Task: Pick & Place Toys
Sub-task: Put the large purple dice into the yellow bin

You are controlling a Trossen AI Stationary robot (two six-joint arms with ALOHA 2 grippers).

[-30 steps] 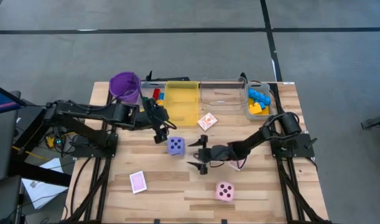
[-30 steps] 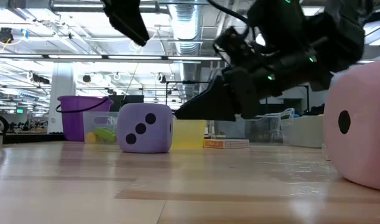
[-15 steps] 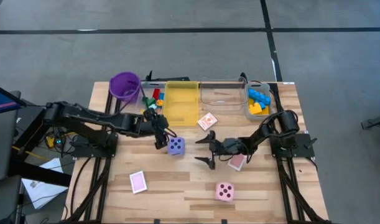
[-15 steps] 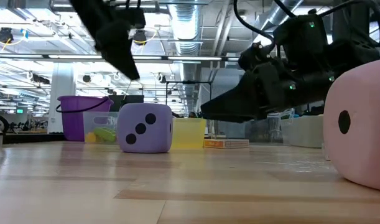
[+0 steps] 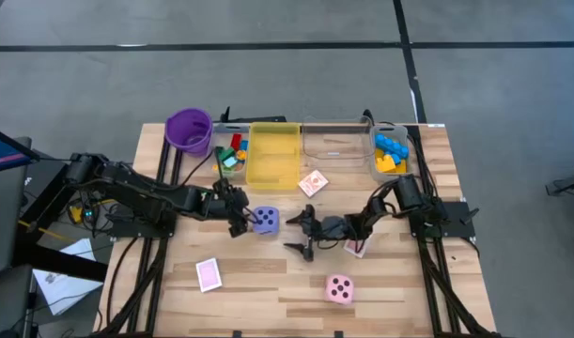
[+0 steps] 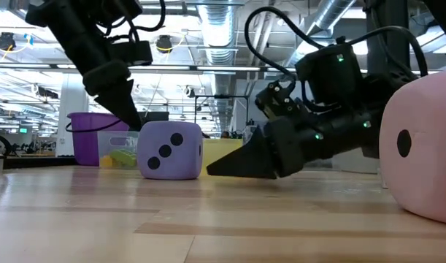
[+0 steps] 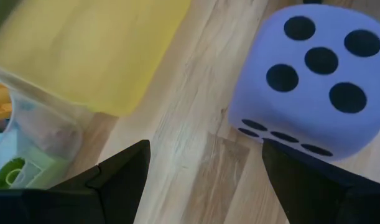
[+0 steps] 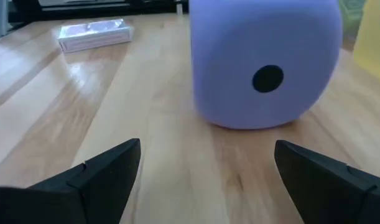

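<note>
Your left gripper (image 5: 241,218) sits low over the table on an outstretched arm, fingers spread wide. Your right gripper (image 5: 301,233) reaches in from the opposite side, almost level, its fingers parted too.

Wooden table (image 5: 249,272): dice, cards, bins.

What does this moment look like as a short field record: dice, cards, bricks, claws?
purple die: on the table, between both claws, ungripped
pink die: near the front edge, alone
cards: one front left, one by the yellow bin, one under the right arm
bricks: in the end bins
left claw: open, beside the purple die
right claw: open, low, facing the purple die
</note>
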